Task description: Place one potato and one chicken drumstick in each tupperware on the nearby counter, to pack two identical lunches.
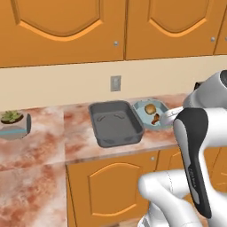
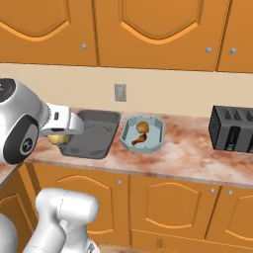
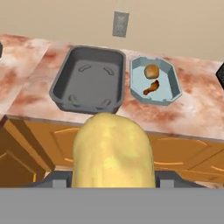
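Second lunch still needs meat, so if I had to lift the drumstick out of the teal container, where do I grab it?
Grip the drumstick across its fat end, coming straight down from above. It lies flat in the teal container beside the potato, so side approaches meet the walls.

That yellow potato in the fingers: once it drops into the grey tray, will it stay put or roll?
The yellow potato looks rounded and smooth, so it will probably roll a little. The grey tray has raised walls that should stop it. It looks solid, so it is unlikely to deform in the fingers.

Base views flank the arm, sharing the counter [image 1: 40, 133], hand view close.
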